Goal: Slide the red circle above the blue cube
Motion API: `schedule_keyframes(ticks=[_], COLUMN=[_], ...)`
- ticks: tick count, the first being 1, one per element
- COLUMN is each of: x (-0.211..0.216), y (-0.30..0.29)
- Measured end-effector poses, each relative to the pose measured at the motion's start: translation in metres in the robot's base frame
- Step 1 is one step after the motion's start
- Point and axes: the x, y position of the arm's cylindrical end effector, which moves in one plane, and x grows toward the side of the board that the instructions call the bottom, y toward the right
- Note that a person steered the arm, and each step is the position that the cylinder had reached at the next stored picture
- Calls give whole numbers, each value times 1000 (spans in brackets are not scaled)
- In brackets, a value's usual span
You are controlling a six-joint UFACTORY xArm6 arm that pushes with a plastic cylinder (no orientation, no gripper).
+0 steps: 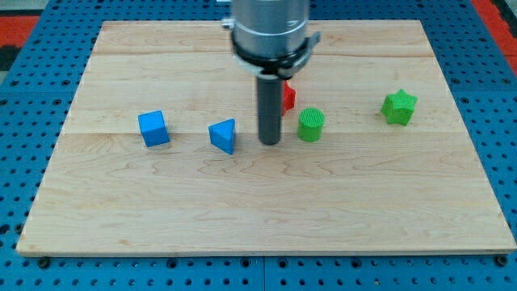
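Note:
A blue cube (pixel 153 128) sits on the wooden board (pixel 266 202) at the view's left. A red block (pixel 287 96) is mostly hidden behind my rod near the board's middle; its shape cannot be made out. My tip (pixel 270 143) rests on the board just below and left of the red block, between a blue triangular block (pixel 223 136) on its left and a green cylinder (pixel 311 124) on its right. The blue cube lies well to the left of the tip.
A green star block (pixel 399 107) sits at the view's right. The arm's grey housing (pixel 271 28) hangs over the board's top middle. Blue pegboard (pixel 24 121) surrounds the board.

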Motion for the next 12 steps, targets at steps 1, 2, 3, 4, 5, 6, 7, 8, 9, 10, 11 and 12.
schedule_keyframes(ticks=[1,2,3,4,5,6,7,8,9,10,11,12], x=[-23,-24,-14,7,-8,-29,-27,-27,-26,18,42,49], y=[26,77,77,76,109,145,121,104,97,101,112,112])
